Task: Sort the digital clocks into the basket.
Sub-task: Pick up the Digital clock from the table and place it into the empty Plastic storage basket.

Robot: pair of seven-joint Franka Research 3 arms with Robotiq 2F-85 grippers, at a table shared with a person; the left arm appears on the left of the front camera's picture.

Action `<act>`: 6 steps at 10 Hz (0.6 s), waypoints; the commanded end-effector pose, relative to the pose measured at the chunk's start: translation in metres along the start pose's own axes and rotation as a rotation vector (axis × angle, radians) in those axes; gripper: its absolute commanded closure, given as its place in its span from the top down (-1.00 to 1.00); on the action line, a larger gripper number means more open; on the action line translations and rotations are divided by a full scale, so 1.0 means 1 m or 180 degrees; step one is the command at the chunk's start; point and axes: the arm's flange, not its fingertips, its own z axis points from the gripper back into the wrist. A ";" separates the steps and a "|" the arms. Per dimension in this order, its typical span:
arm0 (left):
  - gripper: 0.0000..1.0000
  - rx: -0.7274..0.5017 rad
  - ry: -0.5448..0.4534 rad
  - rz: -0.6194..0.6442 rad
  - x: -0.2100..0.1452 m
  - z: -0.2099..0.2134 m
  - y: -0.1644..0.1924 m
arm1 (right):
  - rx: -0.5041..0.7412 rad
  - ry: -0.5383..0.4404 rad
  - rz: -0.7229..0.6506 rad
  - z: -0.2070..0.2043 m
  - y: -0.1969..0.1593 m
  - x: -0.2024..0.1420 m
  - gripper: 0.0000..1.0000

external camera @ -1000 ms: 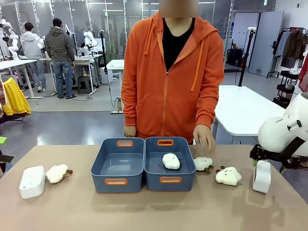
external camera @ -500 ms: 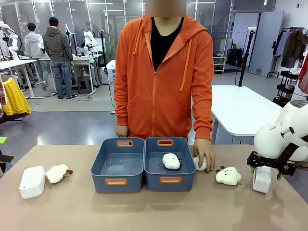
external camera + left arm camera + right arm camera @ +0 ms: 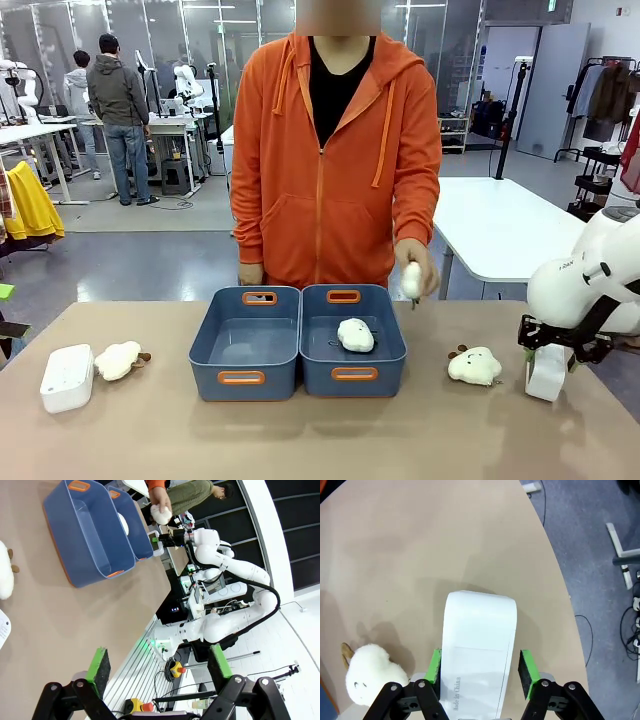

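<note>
The tan table (image 3: 150,440) spans the near ground, and a person (image 3: 335,170) in an orange hoodie stands at its 12 o'clock edge. The white right arm (image 3: 590,285) comes in at 3 o'clock. At table centre two blue-grey baskets adjoin: the left basket (image 3: 206,352) is bare inside, and the right basket (image 3: 396,352) holds a cream plush toy (image 3: 356,335). Neither digital clock is in a basket. One digital clock (image 3: 67,378) lies flat at about 8 o'clock from the baskets, with a second plush toy (image 3: 118,360) just beside it at its 3 o'clock. The other digital clock (image 3: 479,630) stands upright at 4 o'clock from the baskets, with a third plush toy (image 3: 474,366) between it and them. The right gripper (image 3: 481,667) straddles this clock, jaws parted about the clock's width. One pad lies against its side and the other seems just short of it, so I cannot tell whether the hold is firm. The person's hand (image 3: 418,262) holds a fourth plush toy (image 3: 410,280) in the air at 1 o'clock of the right basket. The left gripper (image 3: 159,664) has its jaws spread wide with nothing between them.
</note>
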 end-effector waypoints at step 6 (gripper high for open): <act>1.00 -0.0053 -0.0019 0.0011 -0.001 0.000 -0.004 | 0.0242 -0.0013 0.0008 0.032 -0.007 -0.003 -0.97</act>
